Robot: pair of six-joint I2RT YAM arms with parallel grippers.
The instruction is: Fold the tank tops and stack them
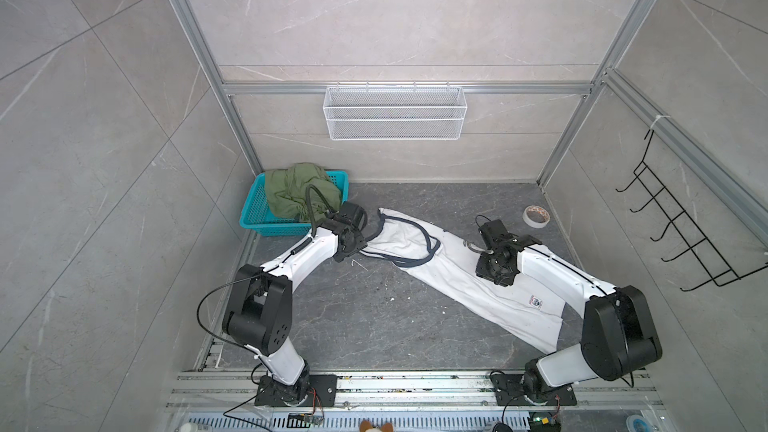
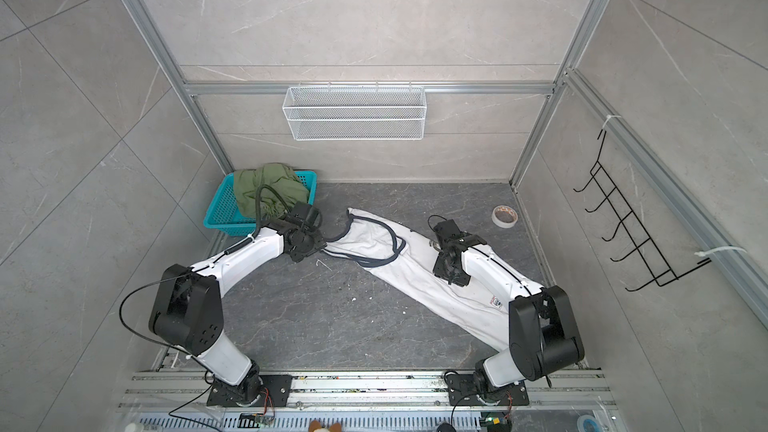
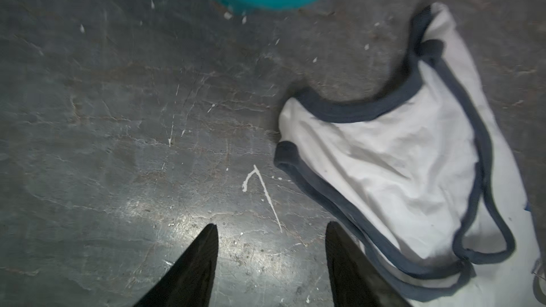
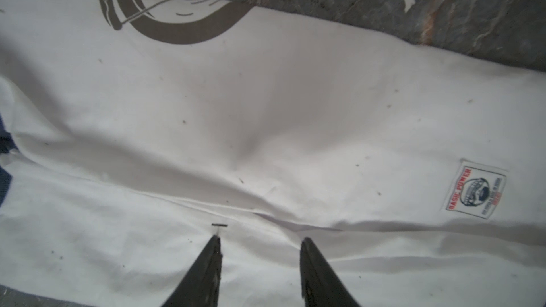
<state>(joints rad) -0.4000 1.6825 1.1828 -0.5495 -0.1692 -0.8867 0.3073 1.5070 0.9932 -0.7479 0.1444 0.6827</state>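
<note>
at ten o'clock the basket (image 1: pixel 253 218) holds the green top (image 1: pixel 299 193) in a heap, not yet folded. your left arm's cable (image 1: pixel 309 197) loops right over it, so a wide swing could snag the cloth and drag it out.

your left gripper (image 3: pixel 271 225) is released, jaws apart over bare worktop (image 1: pixel 353 317), with one finger at the dark trim of the white top (image 1: pixel 457 280). close there and you may catch only trim or a single strap, and the pull would stretch it rather than move the body.

the white top lies in a long narrow band from centre toward four o'clock. your right gripper (image 4: pixel 261 238) is also released and empty, poised over its middle. a pinch here likely lifts one layer and skews the fold. the hem end lies under your right arm, which could drag it.

the tape (image 1: pixel 536 216) at two o'clock sits apart from the cloth.
</note>
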